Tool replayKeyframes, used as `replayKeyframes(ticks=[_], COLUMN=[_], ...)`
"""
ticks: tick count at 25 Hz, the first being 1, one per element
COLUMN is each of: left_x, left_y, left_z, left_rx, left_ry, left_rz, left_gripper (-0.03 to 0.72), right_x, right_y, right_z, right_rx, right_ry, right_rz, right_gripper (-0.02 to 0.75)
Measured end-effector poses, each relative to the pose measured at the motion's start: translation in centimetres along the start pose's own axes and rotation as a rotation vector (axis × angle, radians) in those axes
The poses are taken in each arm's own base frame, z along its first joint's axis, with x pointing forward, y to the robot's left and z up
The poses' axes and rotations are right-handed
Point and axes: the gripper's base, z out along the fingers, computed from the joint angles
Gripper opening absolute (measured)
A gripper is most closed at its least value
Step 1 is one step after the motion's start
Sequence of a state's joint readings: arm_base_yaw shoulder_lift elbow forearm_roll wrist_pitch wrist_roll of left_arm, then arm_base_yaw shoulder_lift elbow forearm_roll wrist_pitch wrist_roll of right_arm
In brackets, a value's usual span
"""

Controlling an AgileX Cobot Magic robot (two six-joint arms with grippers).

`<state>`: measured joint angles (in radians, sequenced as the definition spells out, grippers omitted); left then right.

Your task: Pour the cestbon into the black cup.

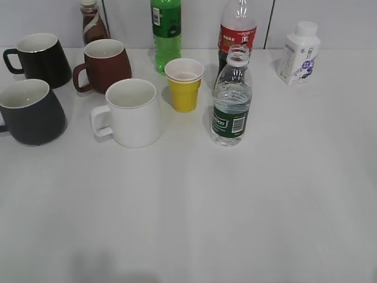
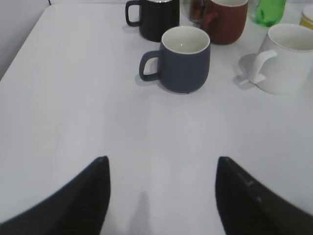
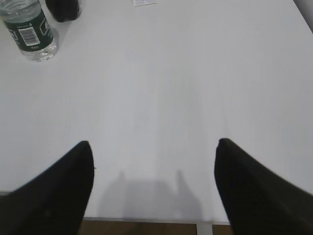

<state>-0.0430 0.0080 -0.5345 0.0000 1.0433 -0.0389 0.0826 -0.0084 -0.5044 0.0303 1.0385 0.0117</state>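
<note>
The cestbon [image 1: 230, 100], a small clear bottle with a dark green label and no cap, stands upright right of the table's middle; its lower part also shows in the right wrist view [image 3: 30, 29]. The black cup [image 1: 29, 112], a matte charcoal mug with a white inside, stands at the left; it also shows in the left wrist view [image 2: 183, 58]. My left gripper [image 2: 161, 164] is open and empty above bare table, well short of the cup. My right gripper [image 3: 154, 147] is open and empty near the table's front edge. Neither gripper shows in the exterior view.
A white mug [image 1: 132, 112], a yellow paper cup [image 1: 184, 82], a brown-red mug [image 1: 106, 63] and a glossy black mug [image 1: 38, 58] stand nearby. A green soda bottle [image 1: 165, 32], a red-labelled cola bottle [image 1: 237, 29], a brown bottle [image 1: 92, 20] and a white bottle [image 1: 300, 53] line the back.
</note>
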Motion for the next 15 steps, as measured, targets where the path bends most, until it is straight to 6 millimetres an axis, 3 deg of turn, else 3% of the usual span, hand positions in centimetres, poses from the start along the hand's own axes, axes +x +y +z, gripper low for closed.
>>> replayKeyframes(ticks=[5,10,15], left_x=[-4.6,-9.0,-11.2], left_y=[-0.1,-0.2,-0.5], left_z=[0.7,3.2,9.6], left_rx=[0.001,-0.008,-0.002], left_ry=[-0.344,-0.585,-0.526], left_rz=[0.012,0.061,0.111], left_gripper=[0.442,0.433,0.387], right_x=[0.0,0.0,0.0], right_y=[0.0,0.0,0.0], right_z=[0.0,0.0,0.0], right_rx=[0.000,0.000,0.000], right_ry=[0.000,0.000,0.000], right_rz=[0.000,0.000,0.000], right_gripper=[0.575,0.575,0.575])
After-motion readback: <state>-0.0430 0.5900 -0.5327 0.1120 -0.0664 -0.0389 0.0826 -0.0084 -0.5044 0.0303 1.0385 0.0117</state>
